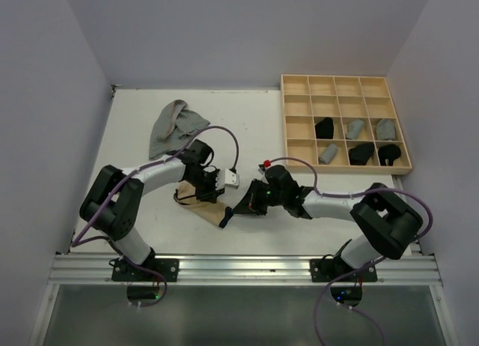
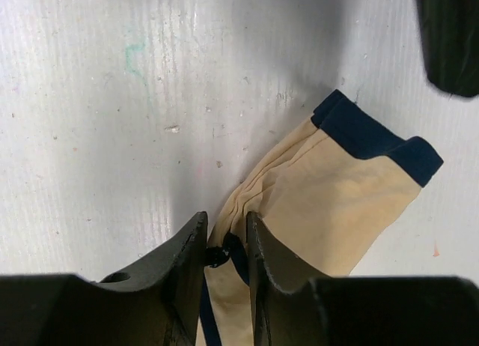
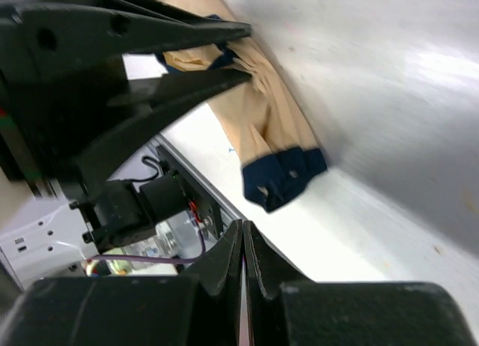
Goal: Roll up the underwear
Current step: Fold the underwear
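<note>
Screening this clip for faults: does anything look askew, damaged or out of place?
Nothing damaged or spilled. The tan underwear lies bunched rather than flat, its edge pinched by the left gripper; a grey garment sits crumpled beyond it.

tan underwear (image 2: pixel 329 211), navy-trimmed, folded lengthwise, crumpled

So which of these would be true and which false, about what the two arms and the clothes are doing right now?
1. The left gripper pinches the tan underwear. True.
2. The right gripper holds the grey garment. False: its jaws are shut on nothing, and that garment lies on the table, far from it.
3. The wooden tray is empty. False: six compartments hold small cloth bundles.
4. The tan underwear has dark blue trim. True.
</note>
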`<state>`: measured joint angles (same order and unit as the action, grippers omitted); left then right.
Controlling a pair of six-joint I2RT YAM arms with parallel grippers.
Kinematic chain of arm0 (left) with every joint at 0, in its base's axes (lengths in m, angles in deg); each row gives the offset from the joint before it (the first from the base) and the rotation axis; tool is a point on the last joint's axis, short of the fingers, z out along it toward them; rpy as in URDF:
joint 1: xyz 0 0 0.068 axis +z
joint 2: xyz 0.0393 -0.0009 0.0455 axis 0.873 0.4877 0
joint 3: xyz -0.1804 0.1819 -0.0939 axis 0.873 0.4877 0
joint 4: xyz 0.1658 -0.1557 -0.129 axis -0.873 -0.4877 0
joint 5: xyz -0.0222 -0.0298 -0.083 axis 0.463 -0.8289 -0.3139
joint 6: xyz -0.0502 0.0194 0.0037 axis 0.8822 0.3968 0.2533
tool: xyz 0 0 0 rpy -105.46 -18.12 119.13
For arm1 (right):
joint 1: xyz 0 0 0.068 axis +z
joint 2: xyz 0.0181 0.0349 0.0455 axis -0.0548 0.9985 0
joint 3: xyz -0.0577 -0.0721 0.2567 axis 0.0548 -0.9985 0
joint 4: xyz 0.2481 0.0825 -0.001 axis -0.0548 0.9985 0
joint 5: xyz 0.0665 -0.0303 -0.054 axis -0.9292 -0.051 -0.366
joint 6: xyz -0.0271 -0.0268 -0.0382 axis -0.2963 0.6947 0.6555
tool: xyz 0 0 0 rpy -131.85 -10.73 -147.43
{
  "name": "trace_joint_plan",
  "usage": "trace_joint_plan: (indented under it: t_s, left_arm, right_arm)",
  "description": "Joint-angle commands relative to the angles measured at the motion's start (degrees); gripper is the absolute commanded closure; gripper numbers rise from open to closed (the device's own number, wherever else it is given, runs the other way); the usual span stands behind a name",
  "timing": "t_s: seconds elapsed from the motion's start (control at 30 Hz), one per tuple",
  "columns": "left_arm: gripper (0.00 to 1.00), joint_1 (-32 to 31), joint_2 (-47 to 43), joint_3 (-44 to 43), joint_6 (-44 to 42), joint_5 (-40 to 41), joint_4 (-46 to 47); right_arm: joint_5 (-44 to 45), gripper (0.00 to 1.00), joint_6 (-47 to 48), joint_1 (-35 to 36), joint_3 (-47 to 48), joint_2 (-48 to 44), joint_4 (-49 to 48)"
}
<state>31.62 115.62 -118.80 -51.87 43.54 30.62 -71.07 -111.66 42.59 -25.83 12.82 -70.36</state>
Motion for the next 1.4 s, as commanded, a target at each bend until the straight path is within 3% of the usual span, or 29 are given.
trace_joint_plan:
  t_s: [0.0,0.2,0.43,0.83,1.07,1.37]
  left_arm:
    - [0.69,1.33,0.31,0.1,3.0,-3.82,2.93]
    - [0.7,2.47,1.46,0.28,8.89,-6.1,4.69]
    - [0.69,4.14,3.13,0.8,16.54,-7.51,7.24]
    - [0.63,6.6,4.1,0.1,19.71,-10.32,7.24]
    - [0.53,10.99,-3.98,-1.92,16.82,-10.51,2.69]
    - [0.56,12.14,-18.66,3.61,3.1,-1.89,-9.1]
  right_arm:
    - [7.55,0.94,-6.83,0.49,-4.8,-6.1,-8.26]
    - [13.8,0.91,-3.76,3.83,-3.23,-10.24,-5.46]
    - [14.24,0.92,-2.97,7.0,3.98,-2.16,-5.28]
    - [23.29,0.92,-3.06,7.7,0.47,9.0,-10.38]
    - [19.7,0.94,-2.0,7.7,1.18,16.74,-9.4]
    - [18.46,0.92,-0.24,7.7,1.26,16.3,-7.92]
